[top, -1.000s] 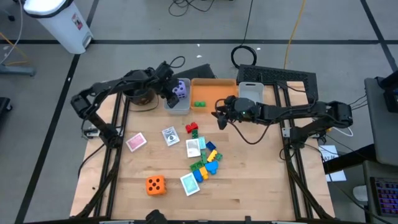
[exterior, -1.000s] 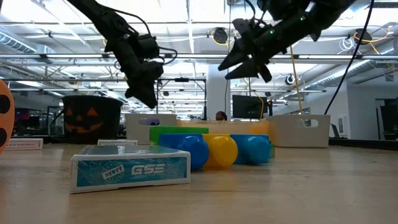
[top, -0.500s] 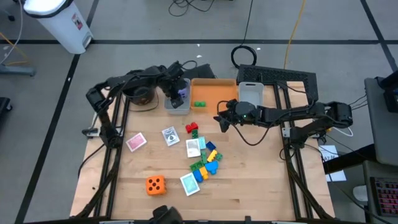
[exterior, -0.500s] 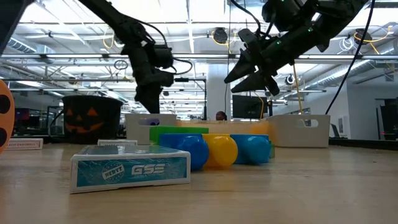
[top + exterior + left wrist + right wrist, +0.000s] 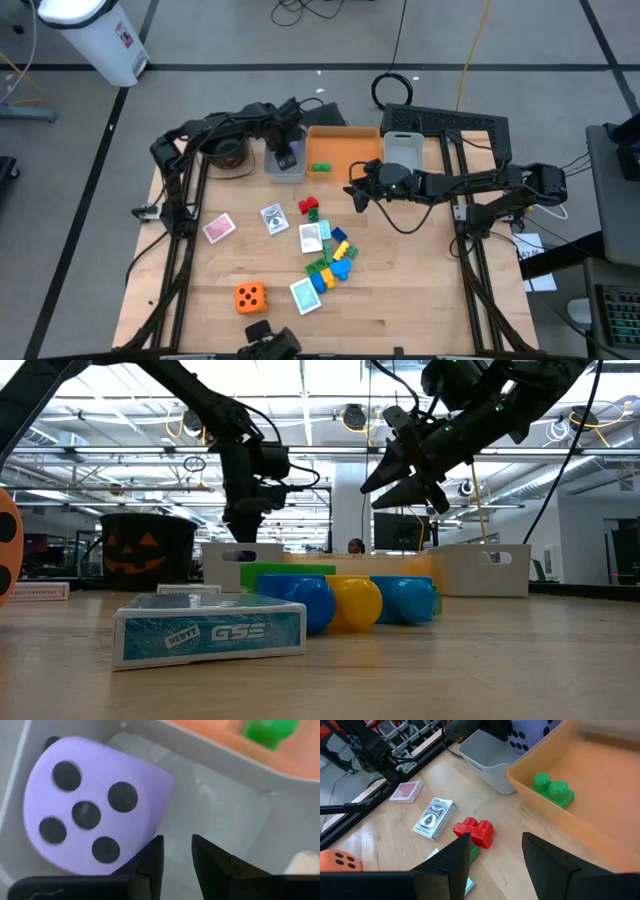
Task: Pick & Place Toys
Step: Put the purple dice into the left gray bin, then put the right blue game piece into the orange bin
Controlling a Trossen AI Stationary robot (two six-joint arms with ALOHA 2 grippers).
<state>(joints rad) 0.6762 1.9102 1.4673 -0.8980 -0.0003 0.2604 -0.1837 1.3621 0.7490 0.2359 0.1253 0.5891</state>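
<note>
purple die (image 5: 87, 815): lying in the grey bin (image 5: 285, 165), five-dot face up; looks light and firm, rounded corners, smooth; I'd pinch across two flat opposite faces, not the corners
left gripper (image 5: 175, 855): down inside the grey bin just beside the purple die; fingers nearly together with a narrow gap, nothing between them, die let go
right gripper (image 5: 492, 852): hovering above the table near the orange bin (image 5: 340, 150); fingers apart, nothing held
orange die (image 5: 250, 296): on the table near the front edge, well apart from both arms; same handling as the purple one, would guess
bricks: red brick (image 5: 476, 832) on the table just in front of the orange bin; green brick (image 5: 552, 788) already inside it; rest in a brick pile (image 5: 332, 258) mid-table; hard, light, slick plastic, grab across the flat sides
cards: card decks, boxy and stiff; flat, so take by the long edges
count dice: 2; one binned, one out
count cards: pink deck (image 5: 218, 228), 1; white deck (image 5: 273, 217), 1; teal, about 2 by the pile
count bricks: pile too tangled to count exactly
</note>
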